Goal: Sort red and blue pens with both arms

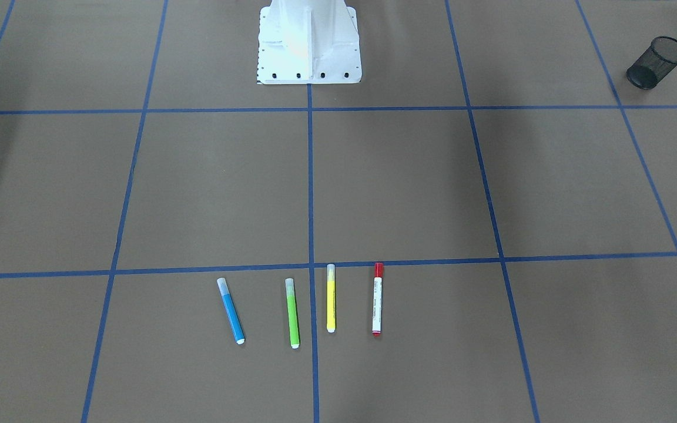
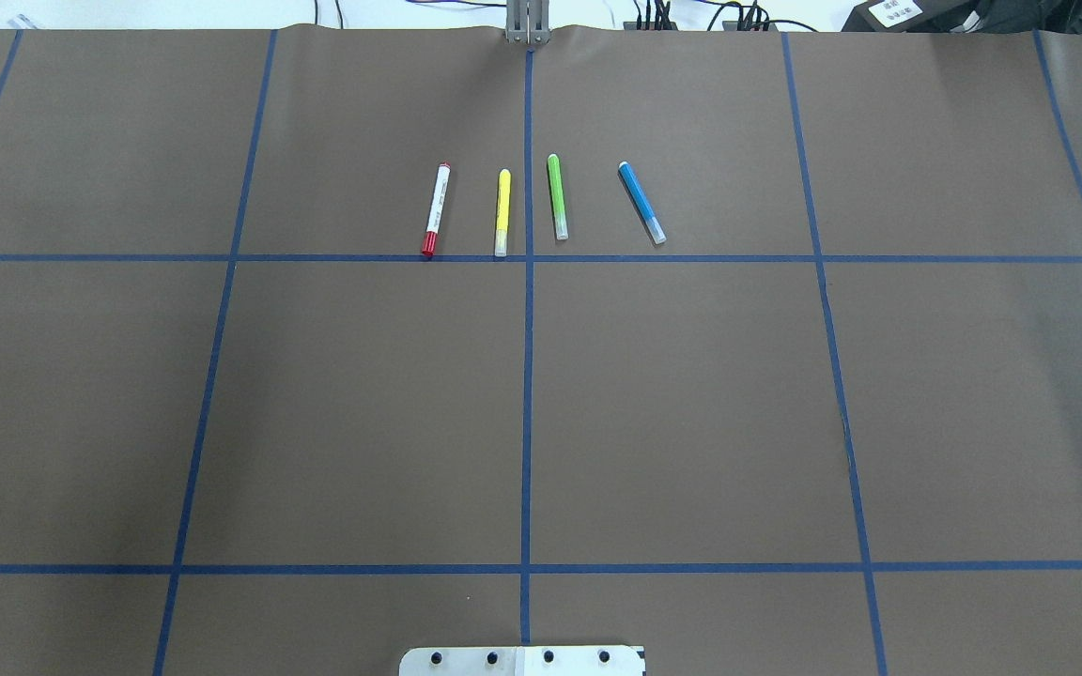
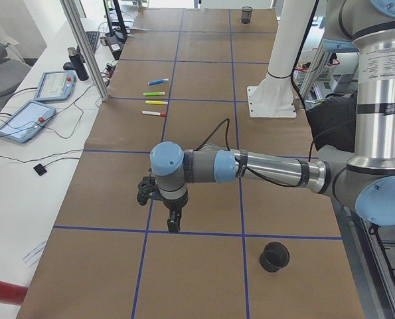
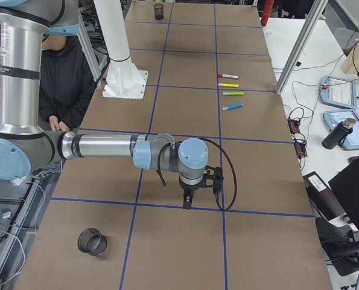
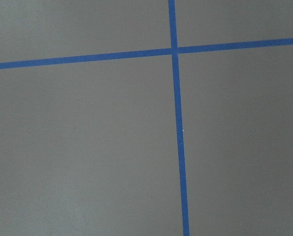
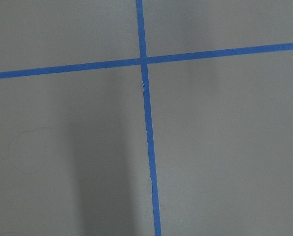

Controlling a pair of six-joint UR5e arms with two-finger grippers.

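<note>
Red pen (image 2: 435,209) and blue pen (image 2: 641,203), laid near the middle of the far edge of the desk (image 2: 691,422), are judged light, stiff, roll-prone and best taken mid-barrel; whether left hand (image 3: 174,224) and right hand (image 4: 187,203) are open cannot be told.

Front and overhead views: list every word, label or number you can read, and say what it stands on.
Nothing can be read.
Red pen: dark print along its white barrel, too small to read.
Black box beyond the table's far edge: white label, blurred.
</note>
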